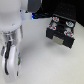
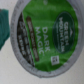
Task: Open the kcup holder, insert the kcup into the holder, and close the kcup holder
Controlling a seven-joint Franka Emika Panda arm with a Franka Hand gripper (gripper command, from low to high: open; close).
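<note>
Kcup (image 2: 42, 36) filling almost the whole wrist view, seen straight onto its green foil top with a pale rim around it; printed words "DARK MAGIC" and a brand mark legible, lettering lying turned sideways within the picture. Round, so no long axis to speak of; foil face turned flat toward the wrist camera. Resting on, or held over, a pale surface — cannot tell which. Teal patch (image 2: 4, 26) at the picture's edge just beside the rim, too blurred to name.

Kcup holder (image 1: 59, 31) toward the exterior view's right, on the pale table (image 1: 47, 65): black boxy unit with a drawer drawn out toward the camera. Round slots across the top, several filled with pods (image 1: 62, 25) showing white and reddish lids; exact count too small to tell. Front face of the drawer (image 1: 61, 43) black, with a pale plate at its centre.

Robot arm (image 1: 12, 37), white and bulky, covering the exterior view's left. Blue light (image 1: 33, 18) beyond the table's back edge, left of the holder. Gripper not made out in either view; fingers unseen, so apart or together cannot be told. Kcup only a sliver beside the arm in the exterior view.
</note>
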